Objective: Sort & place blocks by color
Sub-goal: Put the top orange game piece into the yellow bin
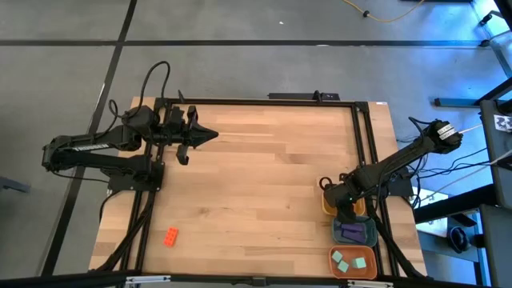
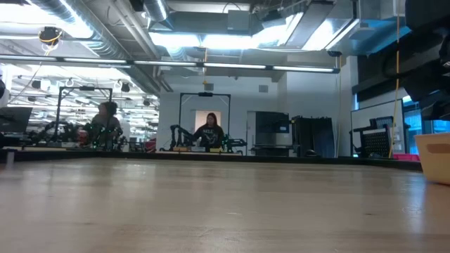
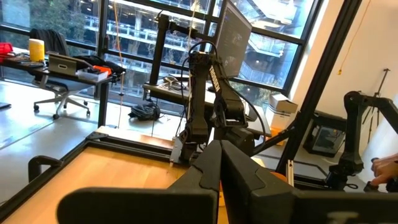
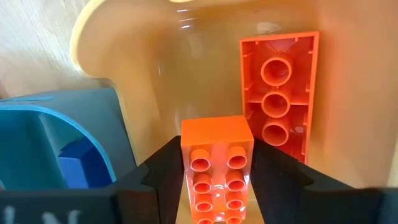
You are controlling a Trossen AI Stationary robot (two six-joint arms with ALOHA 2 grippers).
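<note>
My right gripper (image 1: 346, 210) points down into the yellow tray (image 1: 328, 202) at the table's right edge, shut on an orange-red block (image 4: 216, 163). A second orange-red block (image 4: 280, 93) lies hollow side up on the floor of the yellow tray (image 4: 155, 56). A third orange-red block (image 1: 171, 236) rests on the table near its front left. Purple blocks (image 1: 352, 232) lie in the blue-grey tray (image 1: 371, 234). Teal-green blocks (image 1: 350, 262) lie in the orange tray (image 1: 370, 264). My left gripper (image 1: 210, 134) hovers shut and empty above the far left of the table. My right gripper pinches the orange-red block's two long sides (image 4: 186, 163) between its two fingers (image 4: 158, 174), from above, pointing down. The block stands on end along the fingers, its studded face toward the wrist camera. Whether its lower end touches the tray floor, I cannot tell.
The three trays stand in a row along the table's right edge, the yellow one (image 2: 436, 158) farthest from the front. A black frame (image 1: 256, 101) runs along the table's far and side edges. The broad middle of the wooden table (image 1: 264, 184) is bare.
</note>
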